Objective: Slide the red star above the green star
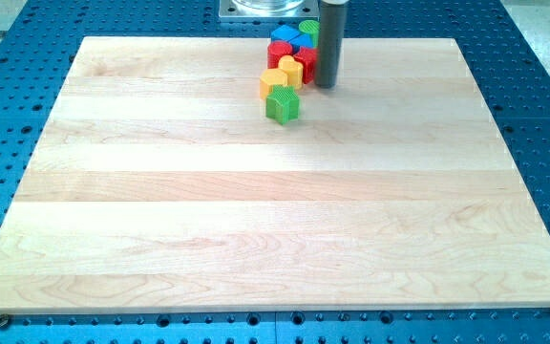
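Crowding is my worry: my tip point(326, 84), a bare rod with no pincer to open or close, sits right of the red star point(305, 63) in the far cluster, and pushing could scatter the yellow block point(290, 70) into the green star point(282, 103).

One raised camera looks obliquely down across the whole wooden board point(256, 210).

No text, label, brand, number or sign can be read anywhere in the camera view. Nothing is printed on the desk point(256, 210), on the coloured blocks clustered at the upper middle of the frame, or on the blue perforated surface point(542, 57) around it.
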`<control>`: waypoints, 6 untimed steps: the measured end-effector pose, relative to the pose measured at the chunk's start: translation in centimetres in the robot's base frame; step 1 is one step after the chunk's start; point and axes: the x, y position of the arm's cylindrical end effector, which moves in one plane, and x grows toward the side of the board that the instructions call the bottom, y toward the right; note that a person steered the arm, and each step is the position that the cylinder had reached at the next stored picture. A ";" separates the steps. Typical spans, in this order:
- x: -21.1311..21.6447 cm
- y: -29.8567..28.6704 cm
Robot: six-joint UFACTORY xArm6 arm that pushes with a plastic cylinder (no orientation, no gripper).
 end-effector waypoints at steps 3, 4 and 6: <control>-4.6 -4.3; -2.6 -6.2; -0.9 -4.0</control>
